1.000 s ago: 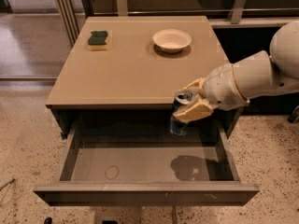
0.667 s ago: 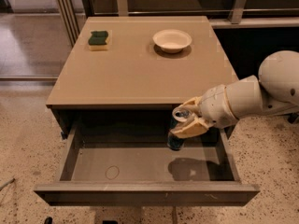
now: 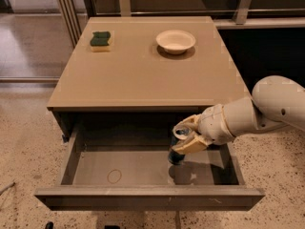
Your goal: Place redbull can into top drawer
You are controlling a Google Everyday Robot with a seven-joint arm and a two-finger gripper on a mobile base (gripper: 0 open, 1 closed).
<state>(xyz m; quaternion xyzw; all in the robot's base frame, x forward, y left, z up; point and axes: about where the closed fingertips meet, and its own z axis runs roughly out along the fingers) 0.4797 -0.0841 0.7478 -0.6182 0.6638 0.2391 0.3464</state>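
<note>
The redbull can (image 3: 177, 149), slim, blue and silver with a silver top, is upright inside the open top drawer (image 3: 147, 197), its base at or just above the drawer floor right of centre. My gripper (image 3: 188, 138) comes in from the right on a white arm and is shut on the can near its top, with tan fingers (image 3: 191, 146) on either side. The drawer is pulled fully out below the tan tabletop (image 3: 143, 70). A faint ring mark (image 3: 114, 176) shows on the drawer floor at the left.
A white bowl (image 3: 175, 41) sits at the back of the tabletop right of centre. A green and yellow sponge (image 3: 100, 40) lies at the back left. Speckled floor surrounds the cabinet. A dark shelf and metal rails run behind the table.
My gripper has moved down and slightly left with the can, from the drawer's back edge level into the drawer cavity. The drawer, bowl and sponge have not moved.
</note>
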